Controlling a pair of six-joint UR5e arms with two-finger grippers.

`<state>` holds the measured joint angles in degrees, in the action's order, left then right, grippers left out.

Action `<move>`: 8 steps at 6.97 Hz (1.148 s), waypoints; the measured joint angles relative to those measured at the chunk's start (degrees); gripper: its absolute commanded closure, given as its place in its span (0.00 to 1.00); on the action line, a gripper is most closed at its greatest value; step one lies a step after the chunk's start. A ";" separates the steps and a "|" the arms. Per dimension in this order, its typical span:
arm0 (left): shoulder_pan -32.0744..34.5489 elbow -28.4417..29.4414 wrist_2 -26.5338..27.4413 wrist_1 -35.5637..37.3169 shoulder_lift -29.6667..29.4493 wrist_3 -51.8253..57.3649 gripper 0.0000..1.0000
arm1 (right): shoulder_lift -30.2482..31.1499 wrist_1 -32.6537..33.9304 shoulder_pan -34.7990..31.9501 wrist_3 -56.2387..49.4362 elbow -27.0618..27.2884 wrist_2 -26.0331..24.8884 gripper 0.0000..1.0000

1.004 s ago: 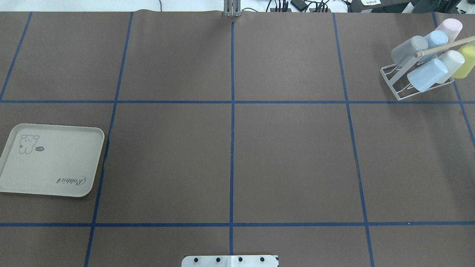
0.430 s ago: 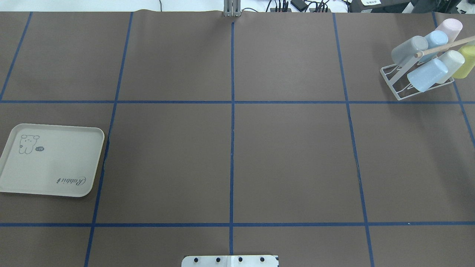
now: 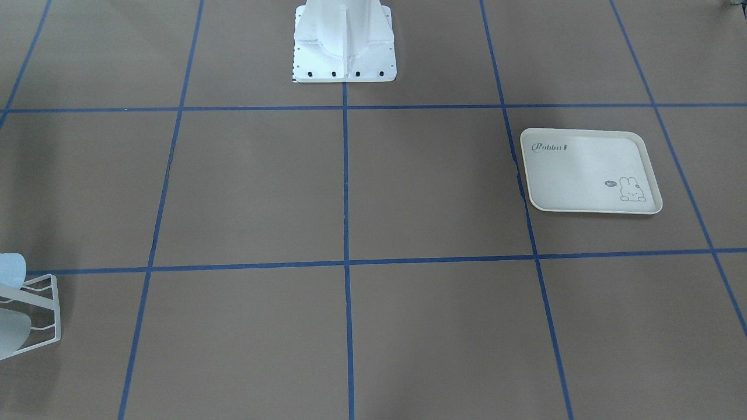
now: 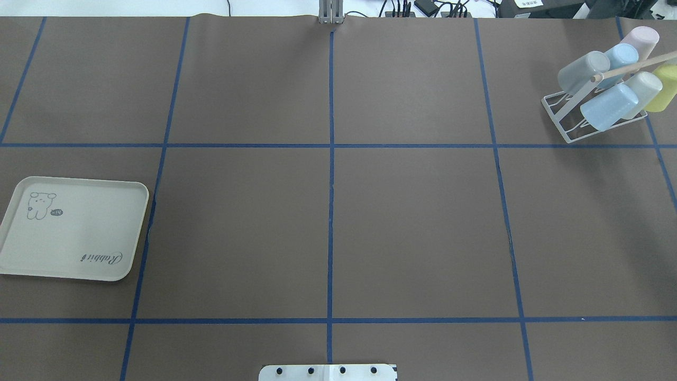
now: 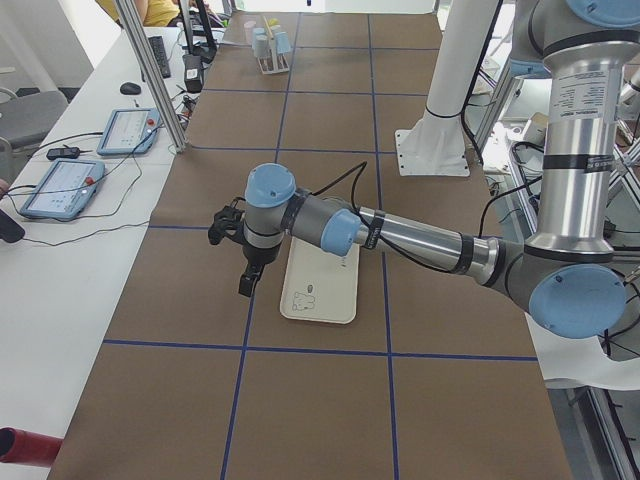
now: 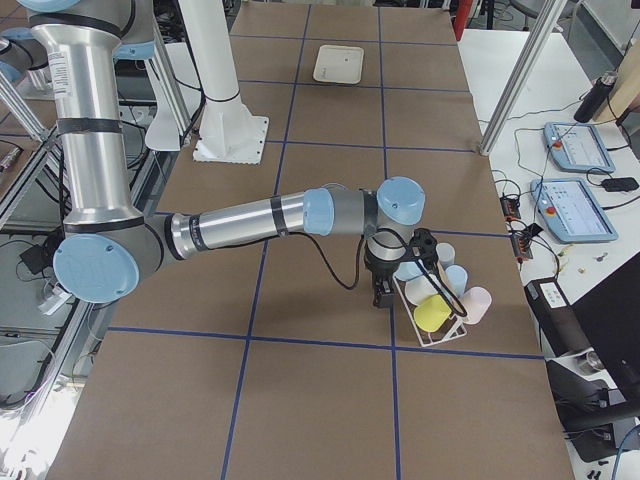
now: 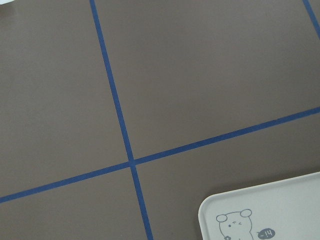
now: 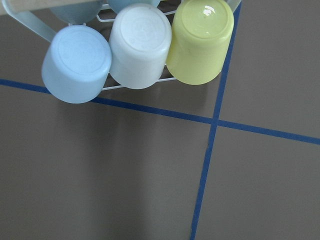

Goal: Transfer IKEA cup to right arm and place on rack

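- IKEA cups [image 4: 608, 106], six in pale colours, all lie tilted on the rack [image 4: 577, 99], three on each side of its wooden rod [image 4: 624, 69].
- In the overhead view the rack stands at the far right corner of the brown table [image 4: 412, 222], across a line of the blue tape grid.
- On the near side of the rod are a light blue cup [image 8: 77, 62], a white cup [image 8: 140, 45] and a yellow cup [image 8: 200, 40]. The right wrist camera sees their bases side by side, touching.
- On the far side are a grey-blue cup [image 4: 583, 71], a second light blue one [image 4: 621, 55] and a pink cup [image 4: 641, 39].
- The right arm [image 6: 250, 218] stretches low across the table with its wrist just beside the rack.
- The right gripper [image 6: 381, 296] points downward at the rack's end, close to the cups. Only the side view shows it, so I cannot tell whether it is clenched or released.
- The left arm [image 5: 420, 235] reaches out over the other end of the table.
- The left gripper [image 5: 246, 286] hangs downward above the paper, just beside the long edge of the cream tray [image 5: 320, 285]. Here too I cannot tell whether it is clenched or released.
- The tray lies flat on the robot's left side, well apart from the rack, with a rabbit drawing and the word "Rabbit" on it.
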<state>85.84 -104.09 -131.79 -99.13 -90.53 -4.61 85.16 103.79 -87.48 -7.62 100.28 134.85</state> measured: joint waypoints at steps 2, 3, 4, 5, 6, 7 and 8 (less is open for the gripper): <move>0.03 -0.93 -0.15 -0.40 -0.63 -0.71 0.00 | 0.95 0.08 0.00 -0.23 0.93 3.83 0.00; 0.02 -1.84 -0.17 -0.50 -0.43 -0.77 0.00 | 1.99 -0.20 0.19 -0.27 1.80 4.10 0.00; -0.01 -2.12 -0.29 -0.63 -0.16 -0.91 0.00 | 2.40 -0.42 0.51 -0.18 2.34 3.58 0.00; -0.04 -2.07 -1.56 -0.66 0.06 -1.12 0.00 | 2.37 -0.54 0.72 -0.18 2.78 3.65 0.00; -0.05 -1.92 -4.35 -0.61 0.17 -1.22 0.00 | 2.29 -0.56 1.35 -0.15 2.95 4.39 0.00; -0.12 -1.68 -6.51 -0.49 0.04 -1.28 0.00 | 1.89 -0.53 2.71 -0.10 2.90 4.82 0.00; -0.25 -0.94 -7.45 -0.41 -0.62 -1.33 0.00 | 1.22 -0.48 3.84 -0.22 2.82 4.27 0.00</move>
<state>85.59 -105.02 -139.24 -99.54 -91.15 -5.94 86.37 103.32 -83.65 -7.84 103.10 139.12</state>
